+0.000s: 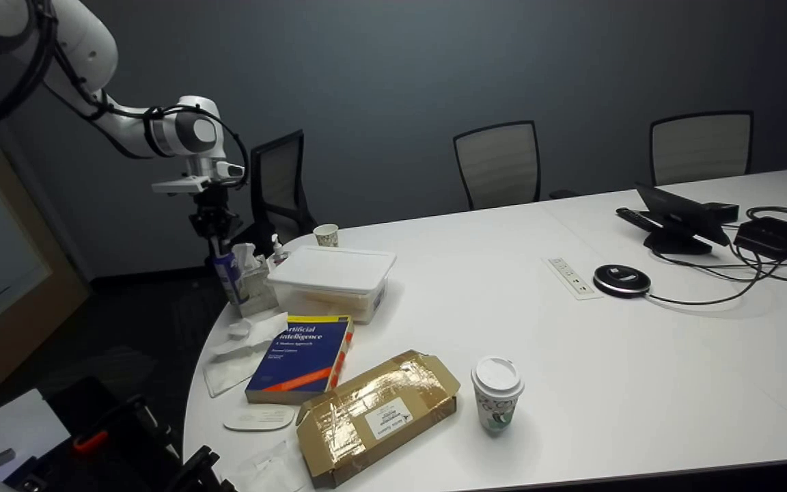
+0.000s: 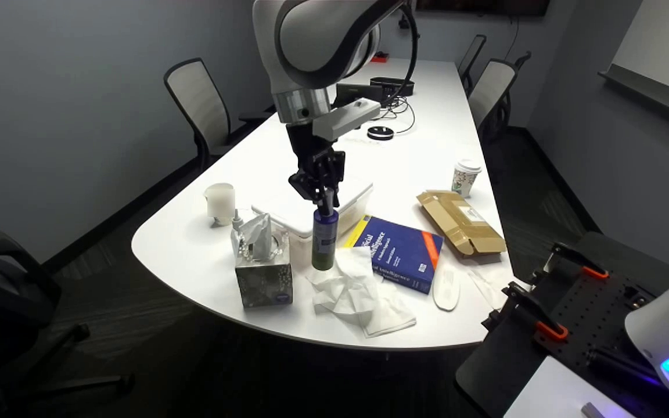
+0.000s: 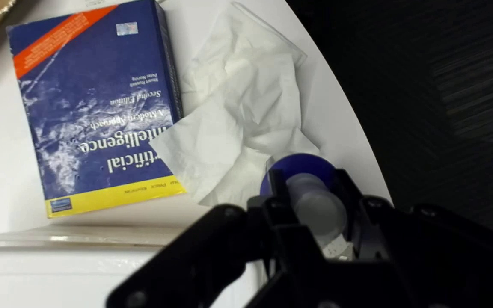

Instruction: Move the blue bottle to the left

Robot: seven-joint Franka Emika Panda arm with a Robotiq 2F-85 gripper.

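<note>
one blue bottle [image 2: 324, 239] is held by one gripper [image 2: 327, 202]: its pale cap [image 3: 317, 214] is clamped between the two fingers [image 3: 278, 184], and its body is seen below them. whether its base is touching the white table [image 1: 448, 307] cannot be told.

one tissue box [image 2: 265, 281] is set low, just beside the gripper, and one pump bottle [image 1: 279, 257] and one lidded white container [image 1: 332, 270] are also placed near it. two paper cups are counted, a patterned cup [image 1: 326, 236] near the gripper and a white-topped cup [image 1: 496, 396] well apart from it. farther off than the tissue box, one book [image 1: 305, 359] is laid, and beyond the book one cardboard box [image 1: 380, 417] and one flat white oblong item [image 1: 259, 417] are seen. crumpled tissues [image 2: 346, 293], their number unclear, are spread beside the bottle.

the table is rounded at the end below the gripper. well away from the gripper, one socket strip [image 1: 571, 278], one round black device [image 1: 622, 280] and one dark screen [image 1: 682, 212] are spread on it; three chairs [image 1: 499, 164] are counted in an exterior view, and grey walls [image 1: 380, 82] and dark carpet [image 3: 464, 107] are shown.

the bottle is slim and cylindrical, violet-blue over most of its height, green toward the base, marked with pale print, and held close to upright.
</note>
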